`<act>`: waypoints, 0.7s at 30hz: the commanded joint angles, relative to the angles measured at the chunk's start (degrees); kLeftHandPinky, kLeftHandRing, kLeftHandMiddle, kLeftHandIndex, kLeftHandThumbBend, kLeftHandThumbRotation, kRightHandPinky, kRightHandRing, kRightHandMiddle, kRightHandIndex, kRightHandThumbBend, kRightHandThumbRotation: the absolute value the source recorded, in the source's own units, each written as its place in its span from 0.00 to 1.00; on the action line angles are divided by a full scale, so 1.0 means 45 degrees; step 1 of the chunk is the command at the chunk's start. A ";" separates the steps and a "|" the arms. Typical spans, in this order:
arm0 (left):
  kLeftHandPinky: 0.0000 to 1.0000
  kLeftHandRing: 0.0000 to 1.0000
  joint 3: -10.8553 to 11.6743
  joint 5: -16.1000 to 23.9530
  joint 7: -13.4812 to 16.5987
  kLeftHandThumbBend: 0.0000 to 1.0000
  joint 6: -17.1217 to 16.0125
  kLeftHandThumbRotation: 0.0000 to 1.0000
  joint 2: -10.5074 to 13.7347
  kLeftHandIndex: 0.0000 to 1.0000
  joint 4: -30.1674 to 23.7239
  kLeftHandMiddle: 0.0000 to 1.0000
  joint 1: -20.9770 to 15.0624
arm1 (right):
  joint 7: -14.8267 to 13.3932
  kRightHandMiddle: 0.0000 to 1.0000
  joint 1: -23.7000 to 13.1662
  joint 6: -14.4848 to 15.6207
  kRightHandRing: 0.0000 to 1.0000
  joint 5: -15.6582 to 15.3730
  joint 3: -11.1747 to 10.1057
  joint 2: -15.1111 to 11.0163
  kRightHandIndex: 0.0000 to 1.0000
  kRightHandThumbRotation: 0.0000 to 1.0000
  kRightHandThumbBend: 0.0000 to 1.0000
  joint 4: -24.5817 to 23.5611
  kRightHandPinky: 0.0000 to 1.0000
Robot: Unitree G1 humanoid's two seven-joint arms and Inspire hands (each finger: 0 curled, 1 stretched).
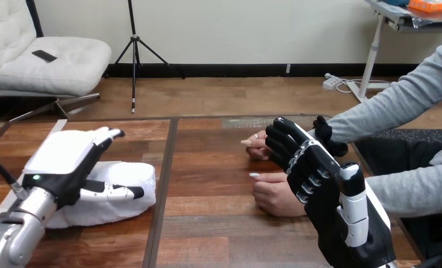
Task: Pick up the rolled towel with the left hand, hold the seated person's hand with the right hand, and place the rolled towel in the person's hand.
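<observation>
The rolled towel (136, 176) lies on its side at the left of the worktop (219, 223). It is a thick white roll of soft, fluffy cloth, long across and rounded at the end that faces the middle. That end stops just short of the dark seam (164, 184) that runs front to back between the two panels of the worktop. The wood is reddish-brown and laid in planks with a plain grain, and most of it on both sides of the seam is bare.

The left hand (62, 156) sits over the left half of the towel with its white back turned up. Its fingers (104, 136) are released, reaching out nearly straight above the towel's far edge rather than wrapping it. The thumb lies flat along the near face of the roll. The silver forearm (12, 234) comes in from the lower left corner.

Across the seam and well apart from the towel, two of the person's hands rest on the wood, with grey sleeves coming from the right. The person's farther hand (256, 146) is loosely closed. The person's nearer hand (274, 196) lies just in front of it.

The right hand (325, 190) rises from the lower right with its dark side showing. Its fingers (283, 139) are released too, spread and only slightly bent, and they cross in front of both of the person's hands. From here I cannot tell whether they touch either one, and they are not curled round either.
</observation>
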 commanded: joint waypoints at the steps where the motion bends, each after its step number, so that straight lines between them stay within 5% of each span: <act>1: 0.85 0.90 -0.0405 0.0130 0.0298 0.85 0.0254 0.75 0.0250 0.90 0.0431 0.93 -0.1295 | -0.0028 0.92 -0.0691 -0.0195 0.95 0.0143 -0.0206 -0.0007 0.91 0.95 0.82 -0.0274 1.00; 13: 0.85 0.89 -0.0931 0.0053 0.0619 0.87 0.0181 0.77 0.0201 0.90 0.1351 0.93 -0.1751 | -0.0021 0.93 -0.0748 -0.0183 0.95 0.0121 -0.0219 -0.0022 0.90 0.94 0.80 -0.0312 1.00; 21: 0.87 0.90 -0.1132 -0.0039 0.0257 0.90 0.0193 0.78 0.0219 0.91 0.1622 0.93 -0.1952 | -0.0017 0.92 -0.0777 -0.0168 0.95 0.0099 -0.0212 -0.0020 0.90 0.94 0.80 -0.0322 1.00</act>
